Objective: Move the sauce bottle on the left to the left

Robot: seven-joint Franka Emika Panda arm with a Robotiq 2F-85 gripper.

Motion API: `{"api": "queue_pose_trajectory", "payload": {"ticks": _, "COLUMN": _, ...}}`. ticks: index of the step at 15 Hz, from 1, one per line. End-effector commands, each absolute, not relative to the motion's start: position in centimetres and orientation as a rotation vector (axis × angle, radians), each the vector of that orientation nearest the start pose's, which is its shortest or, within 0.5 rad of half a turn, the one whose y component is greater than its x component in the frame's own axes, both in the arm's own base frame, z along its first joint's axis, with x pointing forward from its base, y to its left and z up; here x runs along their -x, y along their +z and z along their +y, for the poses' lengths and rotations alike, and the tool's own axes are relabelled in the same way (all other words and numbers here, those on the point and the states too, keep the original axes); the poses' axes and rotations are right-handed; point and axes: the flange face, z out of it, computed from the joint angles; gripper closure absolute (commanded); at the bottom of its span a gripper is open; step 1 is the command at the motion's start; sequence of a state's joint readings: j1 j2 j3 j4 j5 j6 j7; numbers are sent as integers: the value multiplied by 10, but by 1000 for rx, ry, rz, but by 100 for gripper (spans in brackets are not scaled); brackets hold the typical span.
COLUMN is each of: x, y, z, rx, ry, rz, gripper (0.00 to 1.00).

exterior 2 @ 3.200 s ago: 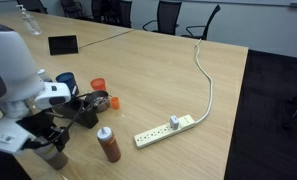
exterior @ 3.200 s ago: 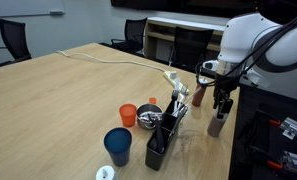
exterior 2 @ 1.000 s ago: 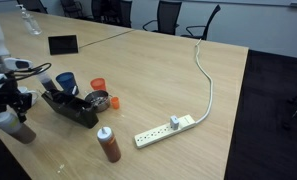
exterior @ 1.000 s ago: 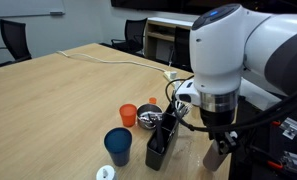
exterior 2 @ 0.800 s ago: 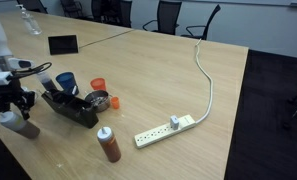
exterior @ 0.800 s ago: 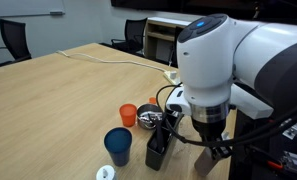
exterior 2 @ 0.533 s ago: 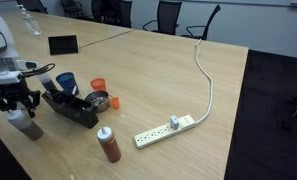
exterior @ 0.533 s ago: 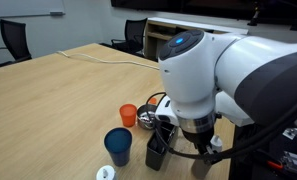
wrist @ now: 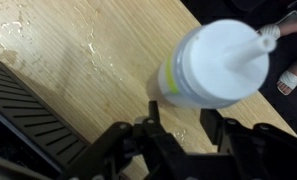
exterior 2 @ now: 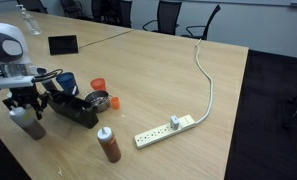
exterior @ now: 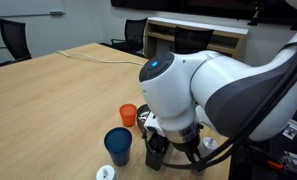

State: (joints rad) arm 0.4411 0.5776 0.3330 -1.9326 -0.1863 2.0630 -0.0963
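Observation:
The sauce bottle, dark brown with a rounded white cap, leans at a tilt close to the table near its edge. My gripper is right above it and shut on it. In the wrist view the white cap fills the upper right. My fingertips sit at the bottle's upper body, with bare wood showing between the fingers below. In an exterior view the arm's bulk partly hides both bottle and gripper.
A black organiser tray lies beside the gripper, with a blue cup, an orange cup and a metal bowl behind it. A reddish-orange bottle and a power strip stand further along. The table edge is close.
The arm has swung round over the last second, carrying the bottle towards the black tray. Its body now blocks most of one exterior view.

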Motion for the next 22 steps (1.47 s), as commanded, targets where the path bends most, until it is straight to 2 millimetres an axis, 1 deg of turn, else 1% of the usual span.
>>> {"api": "queue_pose_trajectory", "payload": {"ticks": 1, "x": -423, "y": 179, "z": 400, "rx": 2784, "ry": 655, "rz": -1523, "gripper": 69}}
{"api": "queue_pose_trajectory", "payload": {"ticks": 2, "x": -424, "y": 182, "z": 401, "rx": 2782, "ry": 646, "rz": -1523, "gripper": 54}}
{"api": "queue_pose_trajectory", "payload": {"ticks": 3, "x": -424, "y": 185, "z": 403, "rx": 2778, "ry": 632, "rz": -1520, "gripper": 32}}
{"api": "queue_pose_trajectory", "payload": {"ticks": 4, "x": -424, "y": 189, "z": 405, "rx": 2771, "ry": 619, "rz": -1519, "gripper": 31}}
{"api": "queue_pose_trajectory", "payload": {"ticks": 5, "x": -424, "y": 193, "z": 407, "rx": 2761, "ry": 598, "rz": -1520, "gripper": 26}}
{"api": "queue_pose_trajectory", "payload": {"ticks": 8, "x": -419, "y": 213, "z": 417, "rx": 2686, "ry": 555, "rz": -1547, "gripper": 5}}
{"api": "queue_pose_trajectory", "payload": {"ticks": 9, "x": -415, "y": 224, "z": 419, "rx": 2653, "ry": 540, "rz": -1547, "gripper": 0}}
{"api": "queue_pose_trajectory", "payload": {"ticks": 10, "x": -411, "y": 234, "z": 422, "rx": 2614, "ry": 538, "rz": -1539, "gripper": 0}}
{"api": "queue_pose_trajectory", "payload": {"ticks": 11, "x": -417, "y": 218, "z": 428, "rx": 2673, "ry": 534, "rz": -1532, "gripper": 0}}
{"api": "queue_pose_trajectory", "payload": {"ticks": 12, "x": -416, "y": 226, "z": 430, "rx": 2665, "ry": 520, "rz": -1534, "gripper": 2}}
{"api": "queue_pose_trajectory", "payload": {"ticks": 13, "x": -416, "y": 225, "z": 430, "rx": 2666, "ry": 522, "rz": -1535, "gripper": 0}}
{"api": "queue_pose_trajectory", "payload": {"ticks": 16, "x": -416, "y": 214, "z": 427, "rx": 2666, "ry": 547, "rz": -1527, "gripper": 0}}
{"api": "queue_pose_trajectory", "payload": {"ticks": 22, "x": -417, "y": 215, "z": 428, "rx": 2666, "ry": 543, "rz": -1527, "gripper": 0}}
